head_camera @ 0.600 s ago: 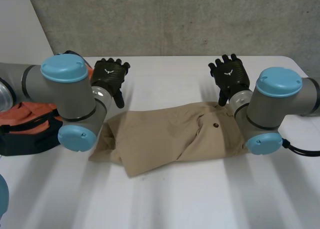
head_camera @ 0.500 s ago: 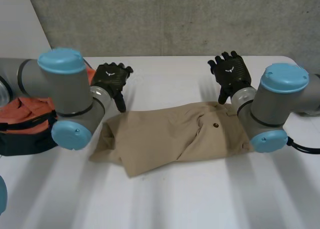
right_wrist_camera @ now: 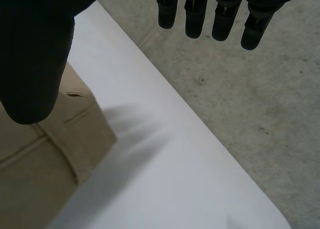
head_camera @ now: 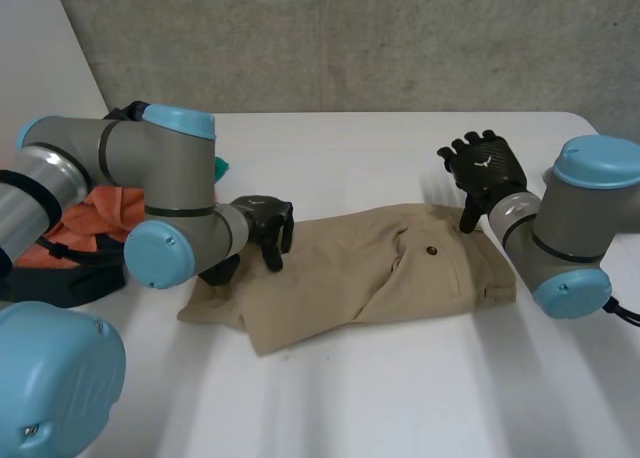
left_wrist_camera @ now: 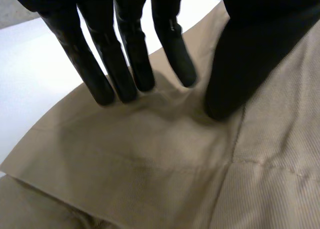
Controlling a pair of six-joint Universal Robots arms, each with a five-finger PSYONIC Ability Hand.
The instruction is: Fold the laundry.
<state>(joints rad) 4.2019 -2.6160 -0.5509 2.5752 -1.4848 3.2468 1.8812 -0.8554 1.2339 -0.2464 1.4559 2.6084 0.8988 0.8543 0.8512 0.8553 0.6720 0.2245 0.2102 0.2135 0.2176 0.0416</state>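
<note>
Tan trousers (head_camera: 370, 268) lie folded lengthwise across the white table (head_camera: 400, 398), waistband and button toward my right arm. My left hand (head_camera: 262, 223) is down on their left part, near the far edge. In the left wrist view its fingers (left_wrist_camera: 125, 64) are nearly straight with tips on the cloth (left_wrist_camera: 150, 164), and the thumb (left_wrist_camera: 250, 54) touches down beside them with a gap between. My right hand (head_camera: 487, 170) hovers open just past the waistband end. Its thumb (right_wrist_camera: 35, 54) hangs over the trousers' corner (right_wrist_camera: 30, 179), touching nothing.
A black basket (head_camera: 50, 278) with orange laundry (head_camera: 75, 223) stands at the table's left side, a bit of teal cloth (head_camera: 219, 166) behind my left arm. The table's edge and the concrete floor (right_wrist_camera: 240, 89) lie just beyond my right hand.
My left arm swung inward and its hand came down from behind the trousers onto their left part. My right hand shifted slightly right and nearer the waistband, still open.
</note>
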